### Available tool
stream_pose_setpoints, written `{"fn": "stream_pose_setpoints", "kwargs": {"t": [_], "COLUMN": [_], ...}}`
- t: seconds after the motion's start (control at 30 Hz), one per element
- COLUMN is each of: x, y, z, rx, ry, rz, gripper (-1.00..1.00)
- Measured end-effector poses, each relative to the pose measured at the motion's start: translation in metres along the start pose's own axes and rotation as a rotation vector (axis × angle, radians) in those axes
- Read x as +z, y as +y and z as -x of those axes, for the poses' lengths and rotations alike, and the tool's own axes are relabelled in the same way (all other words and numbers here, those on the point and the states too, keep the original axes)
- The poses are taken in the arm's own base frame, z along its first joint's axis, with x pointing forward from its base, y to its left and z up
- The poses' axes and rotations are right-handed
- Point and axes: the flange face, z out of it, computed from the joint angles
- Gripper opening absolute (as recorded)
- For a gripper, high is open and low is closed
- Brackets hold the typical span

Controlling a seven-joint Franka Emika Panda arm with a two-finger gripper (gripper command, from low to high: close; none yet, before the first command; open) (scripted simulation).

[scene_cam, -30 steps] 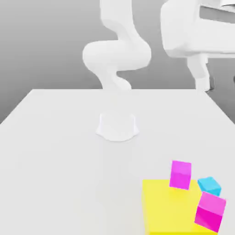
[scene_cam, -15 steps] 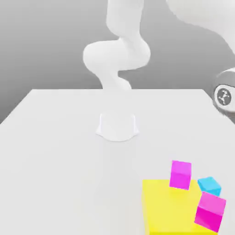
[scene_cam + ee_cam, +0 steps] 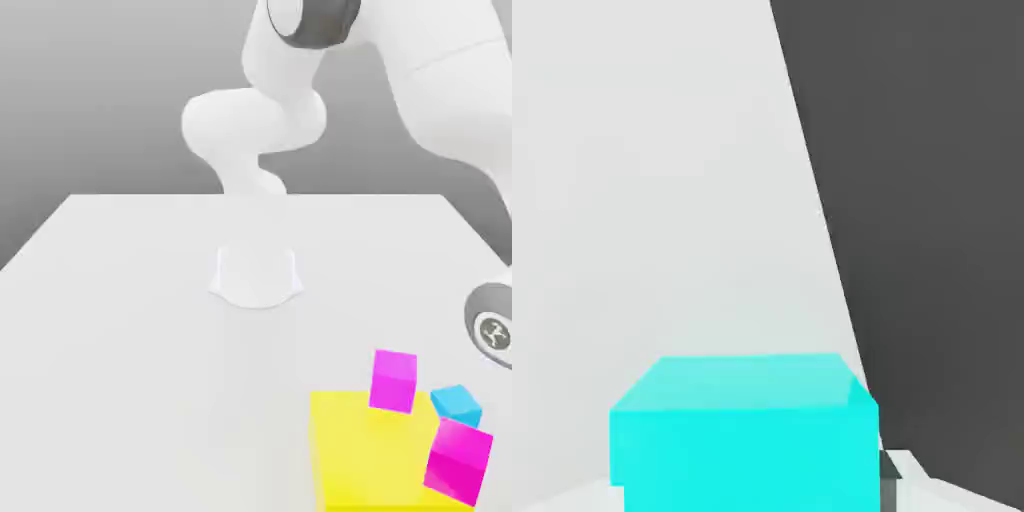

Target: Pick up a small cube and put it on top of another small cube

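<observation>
A small cyan cube (image 3: 456, 404) sits on the white table (image 3: 140, 330) near the front at the exterior view's right. A small magenta cube (image 3: 393, 380) stands just beside it, toward the exterior view's left. Another magenta cube (image 3: 459, 460) is in front of the cyan one. In the hand view a cyan cube (image 3: 742, 430) looms close, held between my fingers above the table (image 3: 662, 200). My gripper is shut on that cube and no fingers are around any cube in the exterior view. A round arm joint (image 3: 490, 330) hangs above the table behind the cyan cube.
A large flat yellow block (image 3: 365, 455) lies at the front, touching the magenta cubes. The arm's white base (image 3: 256, 275) stands at the table's middle back. The table's edge (image 3: 832, 290) runs close past the cyan cube in the hand view.
The arm has swung over and down; its round joint dropped along the exterior view's right edge toward the cubes. The cubes on the table and yellow block have not moved.
</observation>
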Motion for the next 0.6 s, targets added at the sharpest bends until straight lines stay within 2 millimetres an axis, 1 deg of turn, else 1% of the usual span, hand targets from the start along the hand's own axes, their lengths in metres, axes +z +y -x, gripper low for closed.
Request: {"fn": "stream_pose_setpoints", "kwargs": {"t": [0.03, 0.17, 0.3, 0.37, 0.4, 0.47, 0.5, 0.6], "x": [-0.015, -0.07, -0.12, -0.141, -0.135, -0.107, -0.094, -0.094], "y": [0.002, 0.035, 0.07, 0.085, 0.089, 0.092, 0.092, 0.092], "z": [0.001, 0.019, 0.045, 0.06, 0.064, 0.066, 0.067, 0.067], "rx": [-0.006, -0.087, -0.168, -0.207, -0.217, -0.224, -0.224, -0.224], "ry": [0.0, -0.002, -0.004, -0.002, -0.001, 0.0, 0.0, 0.0], "rz": [0.003, 0.03, 0.025, 0.008, 0.003, 0.0, 0.0, 0.0], "gripper": [-1.0, -1.0, -1.0, -1.0, -1.0, -1.0, 1.0, 1.0]}}
